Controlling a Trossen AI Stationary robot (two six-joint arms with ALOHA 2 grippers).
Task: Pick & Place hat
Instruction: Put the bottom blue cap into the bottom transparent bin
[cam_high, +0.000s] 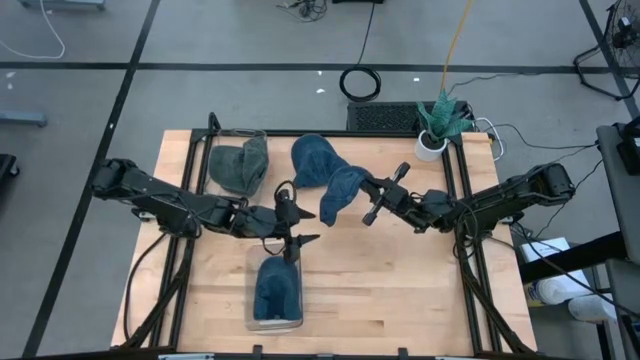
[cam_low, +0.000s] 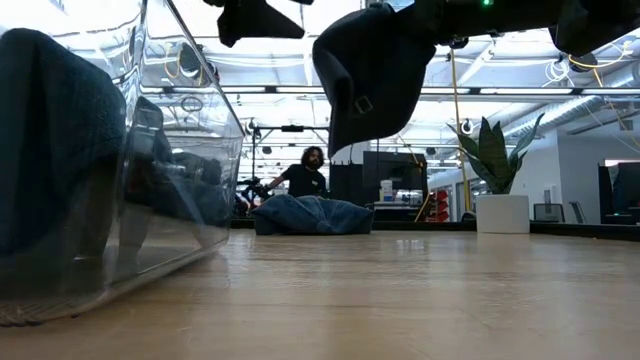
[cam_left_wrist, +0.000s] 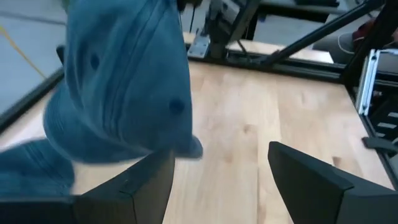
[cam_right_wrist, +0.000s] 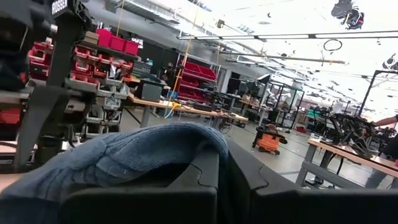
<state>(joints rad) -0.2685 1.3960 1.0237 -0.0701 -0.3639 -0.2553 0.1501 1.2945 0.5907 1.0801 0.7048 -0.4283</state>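
Note:
A blue hat (cam_high: 340, 195) hangs in the air over the table's middle, held by my right gripper (cam_high: 363, 192), which reaches in from the right and is shut on it. In the low view this hat (cam_low: 375, 70) hangs well above the wood. My left gripper (cam_high: 300, 214) is open just left of the hat and touches nothing; in its wrist view the hat (cam_left_wrist: 124, 87) hangs ahead of the spread fingers (cam_left_wrist: 149, 186). A second blue hat (cam_high: 312, 160) lies on the table behind. A third blue hat (cam_high: 277, 290) sits in a clear bin (cam_high: 250, 265). My right gripper pinches the hat's edge (cam_right_wrist: 143, 155) between its two shut fingers, coming level from the table's right side. The blue cloth bulges up out of the fingers in the wrist view. The hat is lifted clear of the table and hangs down below the hold.
A grey-green hat (cam_high: 238, 165) lies in a clear container at the table's far left. A potted plant (cam_high: 437, 125) stands at the far right corner. Bare wood lies near the front right (cam_high: 400, 290). A person (cam_low: 305, 175) sits in the room beyond.

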